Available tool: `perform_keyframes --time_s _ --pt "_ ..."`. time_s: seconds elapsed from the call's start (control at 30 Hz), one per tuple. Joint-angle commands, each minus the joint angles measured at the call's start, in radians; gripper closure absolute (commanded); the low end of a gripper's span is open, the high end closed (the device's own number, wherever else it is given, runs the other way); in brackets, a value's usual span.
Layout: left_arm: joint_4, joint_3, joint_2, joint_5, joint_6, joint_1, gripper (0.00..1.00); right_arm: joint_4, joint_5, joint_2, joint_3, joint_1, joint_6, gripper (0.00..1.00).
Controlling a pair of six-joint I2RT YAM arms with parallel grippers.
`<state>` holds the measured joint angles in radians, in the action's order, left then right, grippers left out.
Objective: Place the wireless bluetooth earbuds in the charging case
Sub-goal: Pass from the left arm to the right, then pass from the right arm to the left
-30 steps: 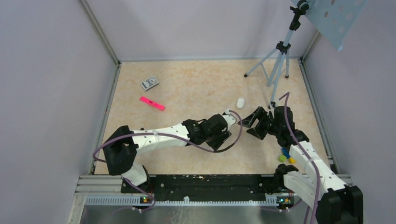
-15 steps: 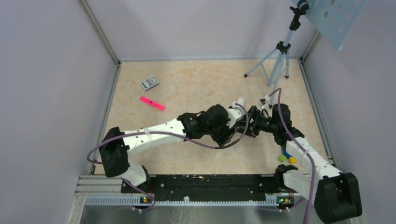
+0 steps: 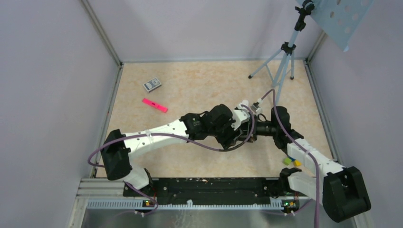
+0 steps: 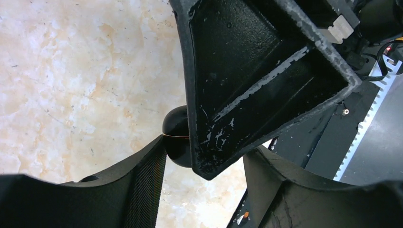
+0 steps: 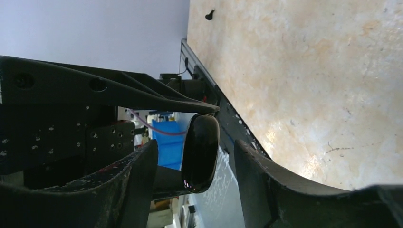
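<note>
Holding: L fingers [image 4: 128,190] clamp the charging case [image 5: 200,152] end to end, lifted off the surface [image 3: 199,85]; in L wrist view one finger touches the case's side, the other contact is hidden behind an R finger
R fingers [image 5: 271,185]: apart, straddling the case w/ a gap on each side; neither touches it in R wrist view
Case: glossy black pebble seen edge-on, sitting btwn both pairs of fingers at once; can't tell if the lid is open
Case position: mid-air, a bit right of centre of the surface, where the two wrists meet
L arm [image 3: 157,140]: runs diagonally from the near-left base to the centre, purple cable looping under it
R arm [image 3: 309,159]: comes in from the near-right base, elbow bent, wrist pointing left at the L wrist
Crossing: R finger passes across the front of the L wrist cam, a thin L fingertip rests on the top end of the case in R wrist view
White pill-shaped object [image 3: 244,103]: on the surface just behind the meeting fingers, partly hidden
Pink bar [image 3: 155,105]: flat on the surface, left of centre, well apart from the case
Small grey box [image 3: 152,84]: behind the pink bar, near the left wall
Tripod [image 3: 281,71]: standing in the far-right corner
Coloured blocks [image 3: 292,161]: yellow, green, blue bits just beside the R arm, near the right edge
</note>
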<state>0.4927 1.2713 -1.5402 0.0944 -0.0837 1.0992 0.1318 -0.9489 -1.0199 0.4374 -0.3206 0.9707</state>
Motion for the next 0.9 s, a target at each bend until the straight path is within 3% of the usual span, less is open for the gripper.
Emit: perform_keyframes --time_s 0.0,0.17,0.23,0.3,0.5,0.63,0.73,0.87 --pt "-0.008 0.040 0.021 0.022 0.022 -0.004 0.35 0.127 -0.056 -0.025 -0.007 -0.015 0.033 0.44" --pt "0.012 0.045 0.020 0.023 0.042 -0.004 0.34 0.147 -0.063 -0.034 -0.004 -0.015 0.045 0.75" --pt "0.018 0.047 0.023 0.013 0.045 -0.004 0.32 0.160 -0.062 -0.030 -0.008 -0.015 0.055 0.91" --pt "0.018 0.045 0.030 0.005 0.044 -0.005 0.27 0.172 -0.064 -0.028 -0.011 -0.015 0.061 1.00" --pt "0.040 0.078 0.040 -0.014 0.013 -0.013 0.04 0.163 -0.017 -0.026 -0.008 -0.015 0.066 1.00" --pt "0.074 0.104 0.075 0.021 -0.025 -0.045 0.01 0.117 0.070 -0.024 -0.002 -0.015 0.046 1.00" --pt "0.078 0.088 0.128 0.141 -0.074 -0.117 0.01 0.102 0.137 -0.027 0.005 -0.012 0.036 1.00" --pt "-0.036 -0.055 0.230 0.393 -0.183 -0.324 0.01 0.124 0.180 -0.021 0.011 0.017 0.037 1.00"
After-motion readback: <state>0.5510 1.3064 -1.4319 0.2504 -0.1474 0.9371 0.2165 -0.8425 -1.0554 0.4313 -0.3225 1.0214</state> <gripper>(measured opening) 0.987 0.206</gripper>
